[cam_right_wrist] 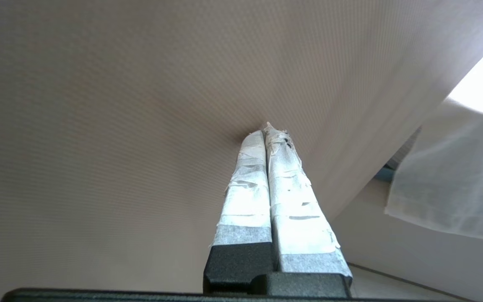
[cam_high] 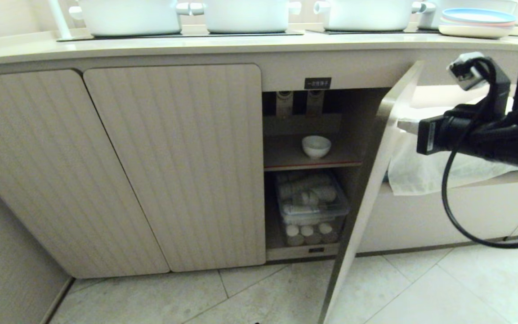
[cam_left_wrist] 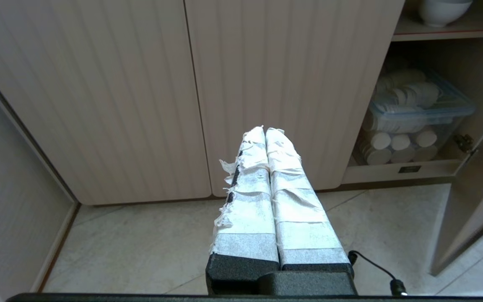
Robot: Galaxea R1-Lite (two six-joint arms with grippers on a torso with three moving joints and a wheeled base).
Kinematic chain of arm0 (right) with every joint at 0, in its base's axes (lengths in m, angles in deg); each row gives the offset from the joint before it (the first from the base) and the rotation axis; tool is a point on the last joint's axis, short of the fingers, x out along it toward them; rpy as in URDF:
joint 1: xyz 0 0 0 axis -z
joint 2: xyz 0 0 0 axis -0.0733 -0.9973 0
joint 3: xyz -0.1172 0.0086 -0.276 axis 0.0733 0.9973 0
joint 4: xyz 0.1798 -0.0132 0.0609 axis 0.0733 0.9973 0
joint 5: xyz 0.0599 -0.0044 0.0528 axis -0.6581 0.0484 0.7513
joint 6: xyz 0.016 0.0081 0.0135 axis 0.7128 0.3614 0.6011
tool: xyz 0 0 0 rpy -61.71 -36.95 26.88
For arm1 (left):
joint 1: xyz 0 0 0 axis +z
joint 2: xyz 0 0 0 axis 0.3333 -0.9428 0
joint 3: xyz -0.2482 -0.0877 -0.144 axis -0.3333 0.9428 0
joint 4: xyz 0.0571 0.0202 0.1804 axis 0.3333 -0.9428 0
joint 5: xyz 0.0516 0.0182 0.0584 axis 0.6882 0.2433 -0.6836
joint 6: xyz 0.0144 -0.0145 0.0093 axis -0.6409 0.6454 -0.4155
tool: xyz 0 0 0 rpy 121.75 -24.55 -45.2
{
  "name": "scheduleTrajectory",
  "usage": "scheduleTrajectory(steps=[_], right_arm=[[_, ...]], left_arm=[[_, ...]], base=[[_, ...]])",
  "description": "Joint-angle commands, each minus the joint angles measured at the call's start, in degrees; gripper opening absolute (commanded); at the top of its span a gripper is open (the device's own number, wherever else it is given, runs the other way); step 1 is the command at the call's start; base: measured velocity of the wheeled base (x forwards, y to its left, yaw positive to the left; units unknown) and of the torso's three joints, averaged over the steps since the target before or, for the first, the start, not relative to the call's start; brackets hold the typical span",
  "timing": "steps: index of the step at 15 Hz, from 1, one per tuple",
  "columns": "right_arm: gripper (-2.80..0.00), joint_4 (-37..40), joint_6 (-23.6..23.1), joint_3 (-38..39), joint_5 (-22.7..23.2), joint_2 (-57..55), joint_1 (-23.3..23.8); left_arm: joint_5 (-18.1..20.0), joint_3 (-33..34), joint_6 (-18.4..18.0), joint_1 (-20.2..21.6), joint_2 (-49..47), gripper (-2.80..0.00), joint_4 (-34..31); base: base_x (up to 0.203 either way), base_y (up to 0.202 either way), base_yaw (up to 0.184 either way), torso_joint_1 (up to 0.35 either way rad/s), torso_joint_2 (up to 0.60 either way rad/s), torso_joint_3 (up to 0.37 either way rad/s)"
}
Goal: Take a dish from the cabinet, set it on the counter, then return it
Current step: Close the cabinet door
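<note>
The small glossy white round bowl [cam_high: 316, 146] sits on the red-edged upper shelf inside the low beige wood-grain cabinet [cam_high: 173, 166], behind the open fluted door [cam_high: 378, 180]; nothing touches it, and the long cream countertop [cam_high: 241, 47] above carries only the large white lidded pots [cam_high: 247, 15] and stacked pastel plates [cam_high: 477, 20].

The main risk lies at that door. The right gripper [cam_right_wrist: 268, 130] has its taped fingertips closed tight together and pressed against, or just short of, the door's outer face; the wrist view is too close to settle which. If the arm pushes on from there, the tips could skid along the smooth panel or swing the door back across the opening, blocking the reach to the bowl. A white translucent sheet [cam_high: 425, 173] hanging just beside the arm could also snag the black cable [cam_high: 454, 211] looping below the wrist.

The right arm reaches in level from the right, forearm pointing at the door's far side, well apart from the bowl. The left gripper [cam_left_wrist: 265, 132] hangs low before the shut doors, its taped fingers closed on nothing, aimed at the door fronts.
</note>
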Motion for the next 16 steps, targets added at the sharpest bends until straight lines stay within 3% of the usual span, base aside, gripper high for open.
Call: scheduleTrajectory(steps=[1,9,16], right_arm=[[-2.8,-0.9,0.04,-0.81,-3.48,-2.93,-2.08],[-2.8,-7.76,0.24,-6.48,-16.6,-10.74,-8.56],[-2.8,-11.67,0.45,-16.45,-27.75,-18.7,-12.9]], left_arm=[[0.0,0.0,0.01,0.0,0.02,-2.8,0.0],[-0.01,0.0,0.01,0.0,0.02,-2.8,0.0],[0.0,0.0,0.01,0.0,0.02,-2.8,0.0]], base=[[0.0,0.0,0.0,0.0,0.0,0.0],[0.0,0.0,0.0,0.0,0.0,0.0],[0.0,0.0,0.0,0.0,0.0,0.0]])
